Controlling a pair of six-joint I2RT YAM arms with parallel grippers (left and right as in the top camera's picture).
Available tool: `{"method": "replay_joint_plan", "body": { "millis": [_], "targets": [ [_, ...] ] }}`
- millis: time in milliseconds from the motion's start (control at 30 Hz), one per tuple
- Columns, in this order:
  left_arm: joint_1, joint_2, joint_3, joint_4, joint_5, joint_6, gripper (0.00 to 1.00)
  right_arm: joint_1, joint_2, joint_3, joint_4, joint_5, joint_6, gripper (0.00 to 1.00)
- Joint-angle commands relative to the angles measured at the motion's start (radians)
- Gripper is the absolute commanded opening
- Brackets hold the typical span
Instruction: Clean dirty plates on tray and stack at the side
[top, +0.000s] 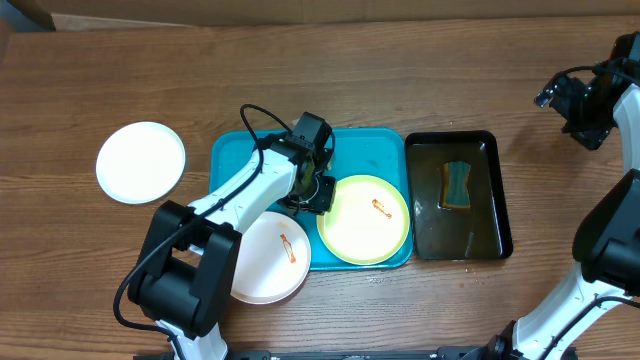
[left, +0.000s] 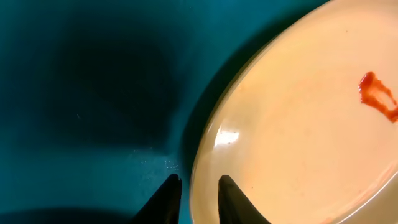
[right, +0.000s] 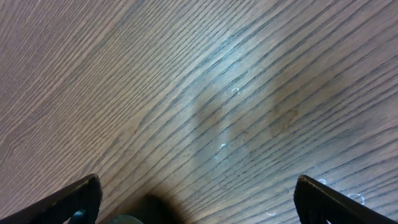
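Observation:
The pale yellow plate (top: 363, 218) with a green rim and an orange-red smear (top: 380, 206) lies on the right half of the turquoise tray (top: 370, 150). My left gripper (top: 318, 190) is at its left rim. In the left wrist view the fingers (left: 196, 178) straddle the rim of the plate (left: 298, 137), one over the tray (left: 93, 93) and one over the plate, nearly closed on it. A white plate (top: 268, 256) with a smear overhangs the tray's front-left corner. My right gripper (top: 585, 105) hangs open over bare wood (right: 198, 180).
A white plate (top: 141, 161) with no smear showing lies on the table left of the tray. A black tray (top: 490, 200) of water with a sponge (top: 458, 185) stands right of the turquoise tray.

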Motion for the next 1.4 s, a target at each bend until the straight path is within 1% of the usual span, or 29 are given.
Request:
{"method": "replay_joint_plan", "body": {
  "millis": [0, 200, 300, 467, 533, 600, 700, 1167, 1267, 1367],
  "targets": [
    [-0.019, 0.011, -0.014, 0.006, 0.002, -0.012, 0.2, 0.002, -0.034, 0.014, 0.006, -0.002, 0.005, 1.0],
    [-0.031, 0.011, -0.014, 0.01, -0.014, -0.015, 0.2, 0.002, -0.034, 0.014, 0.006, -0.002, 0.005, 1.0],
    [-0.031, 0.011, -0.014, 0.009, -0.037, -0.028, 0.18, 0.002, -0.034, 0.014, 0.006, -0.002, 0.005, 1.0],
    [-0.031, 0.011, -0.014, 0.01, -0.046, -0.028, 0.11, 0.002, -0.034, 0.014, 0.006, -0.002, 0.005, 1.0],
    [-0.031, 0.011, -0.014, 0.009, -0.059, -0.028, 0.12, 0.002, -0.034, 0.014, 0.006, -0.002, 0.005, 1.0],
    [-0.031, 0.011, -0.014, 0.009, -0.058, -0.028, 0.16, 0.002, -0.034, 0.014, 0.006, -0.002, 0.005, 1.0],
    [-0.031, 0.011, -0.014, 0.009, -0.058, -0.028, 0.19, 0.002, -0.034, 0.014, 0.006, -0.002, 0.005, 1.0],
    [-0.031, 0.011, -0.014, 0.01, -0.082, -0.028, 0.19, 0.002, -0.034, 0.014, 0.006, -0.002, 0.005, 1.0],
    [-0.031, 0.011, -0.014, 0.009, -0.082, -0.028, 0.17, 0.002, -0.034, 0.014, 0.006, -0.002, 0.005, 1.0],
    [-0.031, 0.011, -0.014, 0.009, -0.082, -0.028, 0.18, 0.002, -0.034, 0.014, 0.006, -0.002, 0.005, 1.0]
  ]
}}
